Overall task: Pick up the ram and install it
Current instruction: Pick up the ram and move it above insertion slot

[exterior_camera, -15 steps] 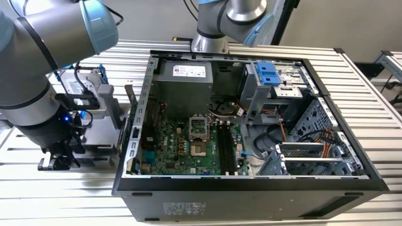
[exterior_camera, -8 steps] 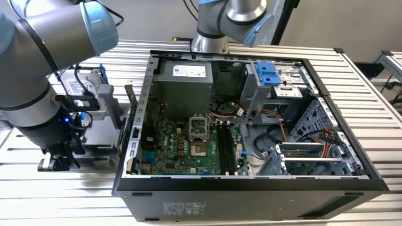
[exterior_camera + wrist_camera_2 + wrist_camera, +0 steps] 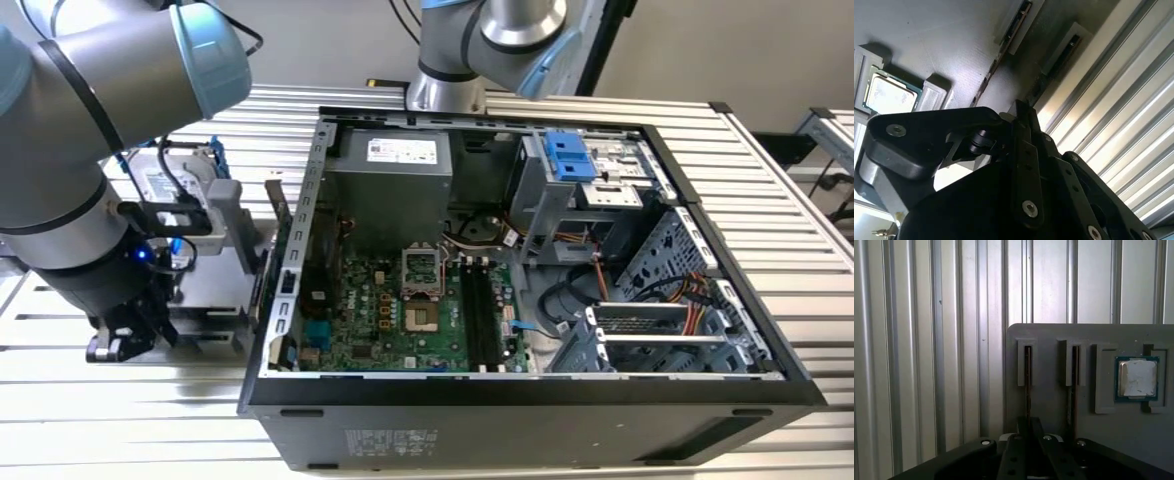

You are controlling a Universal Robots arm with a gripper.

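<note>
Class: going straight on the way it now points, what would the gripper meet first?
Probably the thin dark ram strip standing on edge in the flat grey holder, directly ahead of the gripper; depth is unclear.

The ram (image 3: 1027,380) is a thin dark strip seen edge-on in the first wrist view. It stands on its long edge in a narrow slot of a grey holder (image 3: 1054,335) on the ribbed worktop (image 3: 929,340). A second strip (image 3: 1074,382) lies parallel in the neighbouring slot.

Arm (image 3: 80,150): silver-grey tubular links, pale blue joint caps (image 3: 214,55). Wrist section black, with small blue light (image 3: 138,254) and black cables (image 3: 180,215). Gripper (image 3: 1029,426) in the first wrist view: matte black, angular, silver screw heads (image 3: 985,442).
</note>
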